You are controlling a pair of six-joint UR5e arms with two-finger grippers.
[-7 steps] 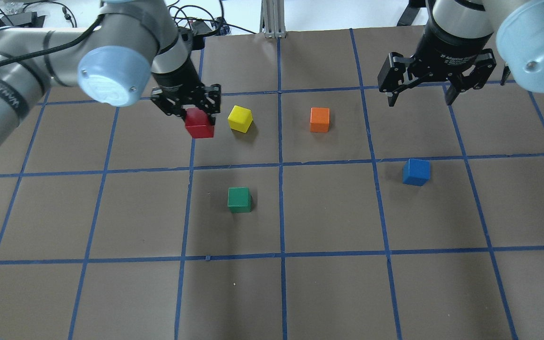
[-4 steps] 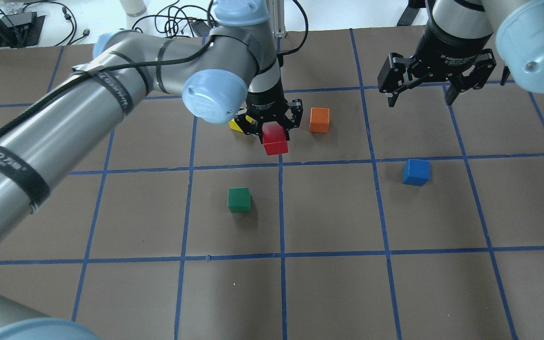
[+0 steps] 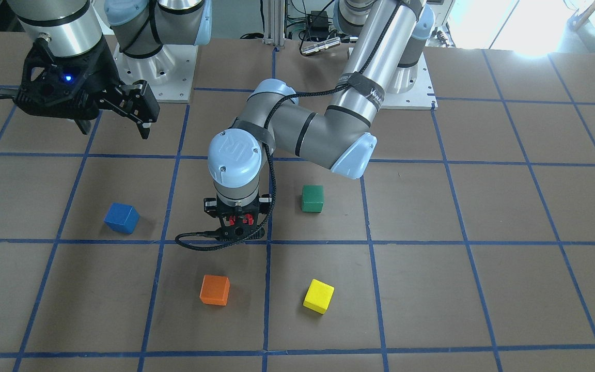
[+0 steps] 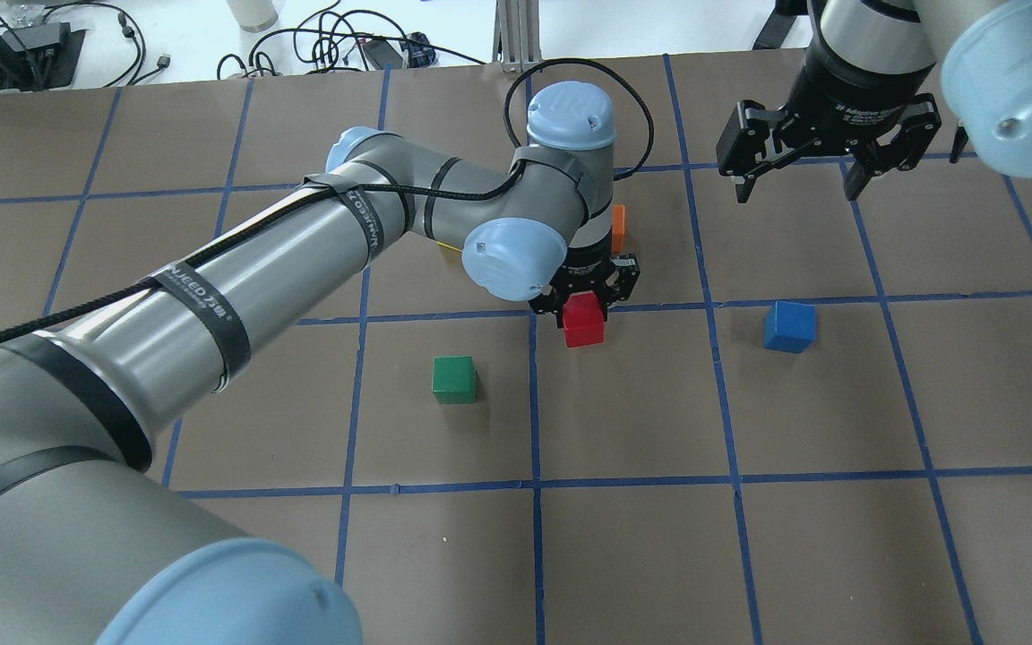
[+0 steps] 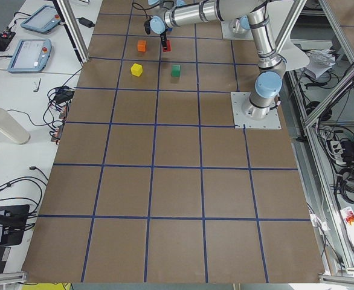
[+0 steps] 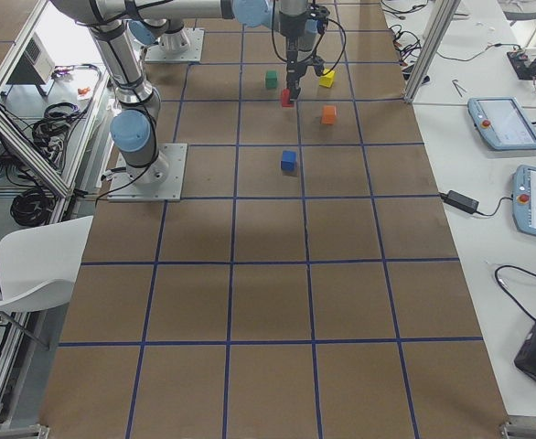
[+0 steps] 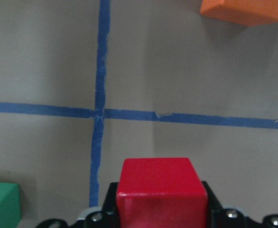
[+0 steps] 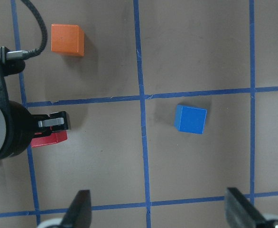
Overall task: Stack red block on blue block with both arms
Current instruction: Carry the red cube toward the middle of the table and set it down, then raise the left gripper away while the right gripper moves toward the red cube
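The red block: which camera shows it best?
The left wrist camera: the red block fills the foreground, two faces clear. Overhead shows it smaller; the right wrist camera catches only a sliver; the front view mostly hides it; side views show specks.

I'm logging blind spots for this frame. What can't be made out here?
- Yellow block: overhead view, nearly all hidden behind the left arm.
- Orange block: overhead view, partly hidden by the same arm's wrist.
- Red block: front-facing view, hidden under the left pincer and wrist.
- Right pincer: right wrist view, all but the fingertips cut off by the bottom edge.
- Side views: everything too small to judge the grip.
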